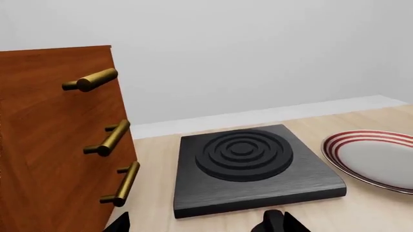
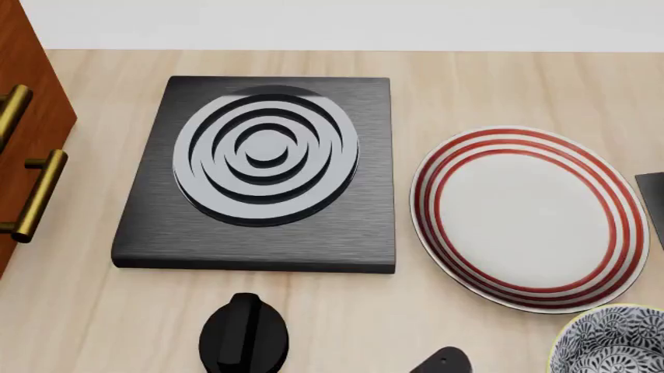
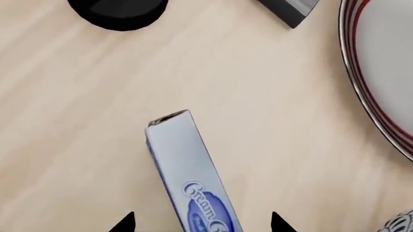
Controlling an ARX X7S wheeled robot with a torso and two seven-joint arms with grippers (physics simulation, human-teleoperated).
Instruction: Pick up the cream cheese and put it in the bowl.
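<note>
The cream cheese, a narrow pale blue box with a darker blue oval logo and white script, shows only in the right wrist view. It lies lengthwise between the two fingertips of my right gripper. The jaws stand wide, with a gap on each side of the box, so the gripper is open. Whether the box rests on the wooden table I cannot tell. The bowl, white with a dark leafy pattern, sits at the front right of the head view, and its edge shows in the right wrist view. My left gripper is open and empty before the stove.
A black stove plate with a ringed burner lies mid-table, with its black knob in front. A red-striped white plate lies to its right. A wooden cabinet with brass handles stands at the left. A dark object shows at the right edge.
</note>
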